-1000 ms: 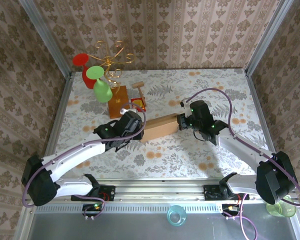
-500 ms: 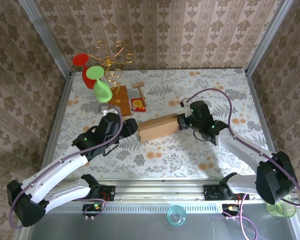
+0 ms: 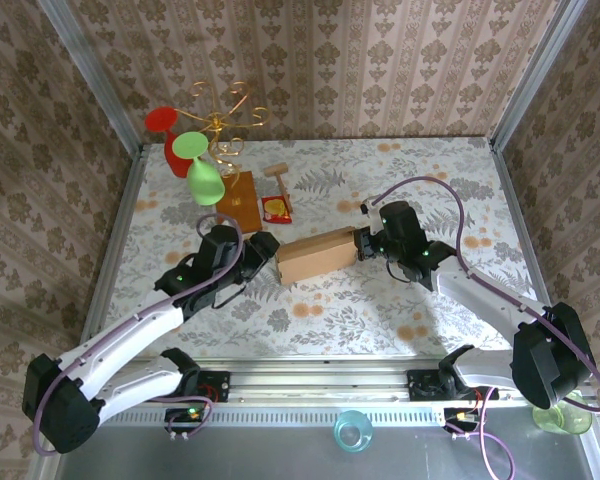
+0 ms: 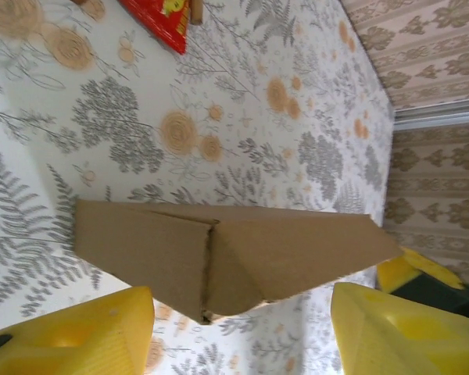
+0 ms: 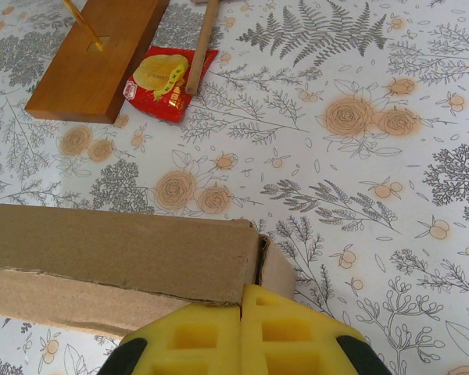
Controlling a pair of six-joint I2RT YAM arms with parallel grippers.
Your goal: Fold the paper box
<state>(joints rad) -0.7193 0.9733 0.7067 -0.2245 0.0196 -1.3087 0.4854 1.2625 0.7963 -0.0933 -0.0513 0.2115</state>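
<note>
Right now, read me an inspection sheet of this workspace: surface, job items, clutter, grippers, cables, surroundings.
Surface: table under a floral cloth.
Job's things: paper box, folded up, lying mid-table.
Clutter: wooden board with wire stand holding a red glass and a green glass upside down; red packet; wooden stick; blue cup at the near rail.
Grippers: left gripper open, fingers just short of the box's left end; right gripper shut on the box's right end.
Cables: purple cables looped along both arms.
Surroundings: patterned walls on three sides.
</note>
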